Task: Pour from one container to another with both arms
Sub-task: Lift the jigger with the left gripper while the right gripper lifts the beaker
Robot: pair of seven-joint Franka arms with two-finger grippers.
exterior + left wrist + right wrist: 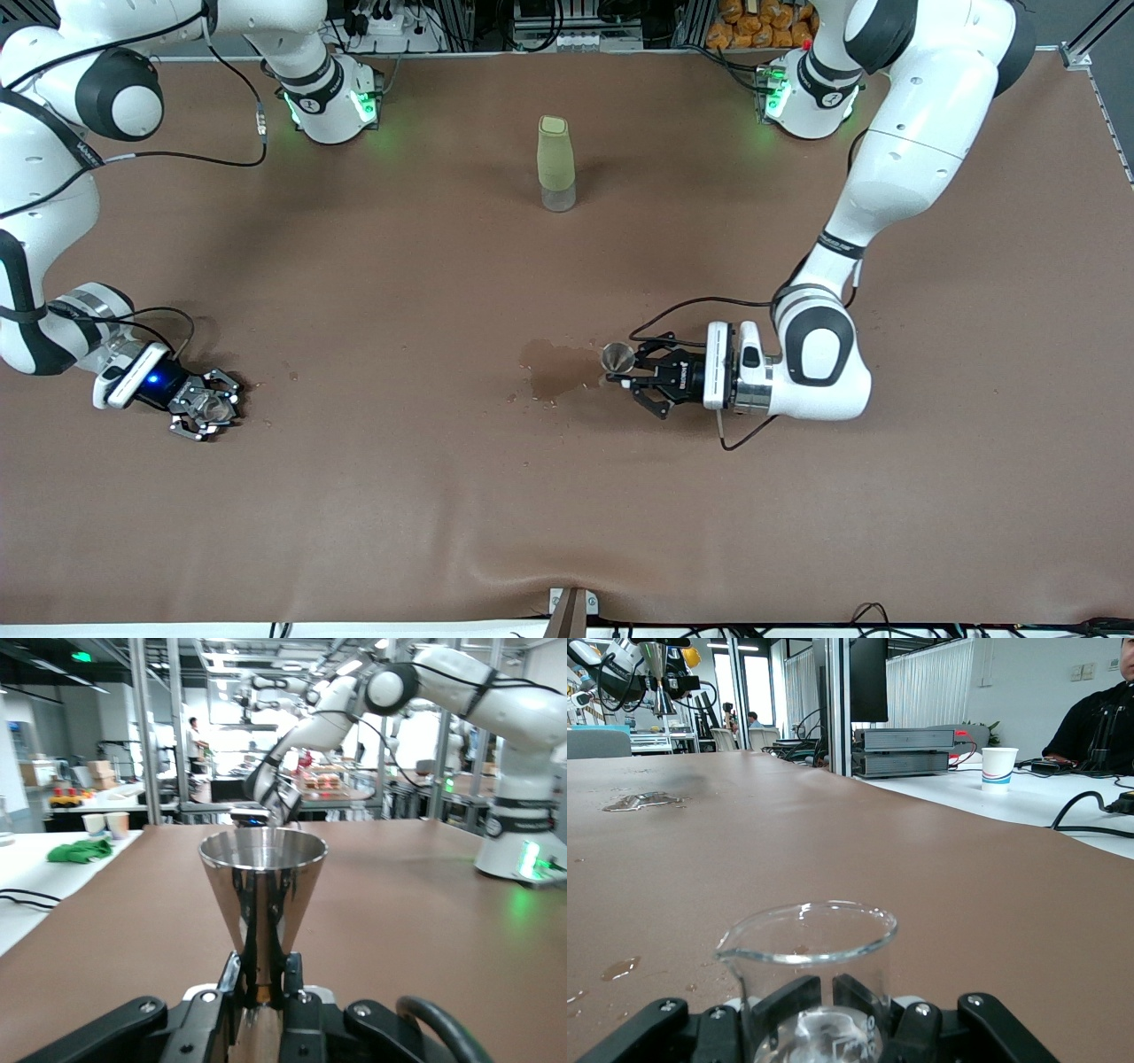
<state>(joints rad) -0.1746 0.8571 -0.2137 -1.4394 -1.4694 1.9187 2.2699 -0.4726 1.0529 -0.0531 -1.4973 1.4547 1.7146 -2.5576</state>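
Note:
My left gripper (631, 377) is high over the table near the left arm's end, shut on the stem of a shiny metal funnel (617, 357). In the left wrist view the funnel (262, 877) stands upright, its narrow stem pinched in the left gripper (263, 973). Down on the table at the right arm's end, my right gripper (225, 410) is shut on a clear glass beaker (210, 405). The beaker (806, 943) looks empty in the right wrist view, with the right gripper (833, 997) seen through its wall.
A tall pale-green container (555, 164) on a clear base stands mid-table, nearer the robots' bases. A dark wet patch (554, 368) with small drops lies on the brown table (567, 496) beside the funnel. Droplets (620, 969) dot the table by the beaker.

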